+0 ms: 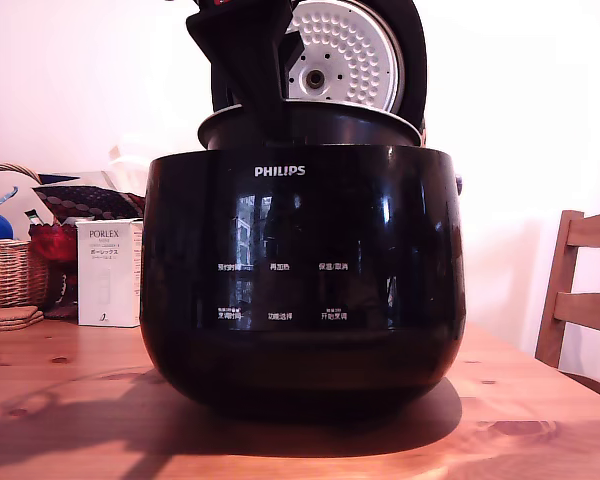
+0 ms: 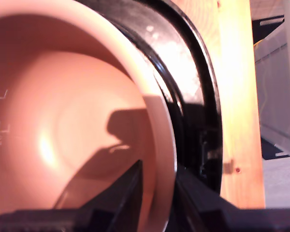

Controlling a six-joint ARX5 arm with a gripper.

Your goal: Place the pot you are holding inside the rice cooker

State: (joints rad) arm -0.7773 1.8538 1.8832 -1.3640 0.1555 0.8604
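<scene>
While gripper (image 2: 157, 193) jaws clamp its rim, 1 pot (image 1: 380, 128) sits in 1 rice cooker (image 1: 300, 280), lid (image 1: 345, 50) up, 1 table (image 1: 70, 400), 1 chair (image 1: 580, 290) far right in ext. view.

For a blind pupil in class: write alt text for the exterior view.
A gripper holds the pot by its rim, sunk in the black cooker on a wooden table; lid open behind. A box and basket stand at the view's left.

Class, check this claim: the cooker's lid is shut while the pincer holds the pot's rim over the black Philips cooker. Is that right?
Not quite. The exterior view shows the lid standing open. The pincer does clamp the pot by its rim at the rice cooker.
</scene>
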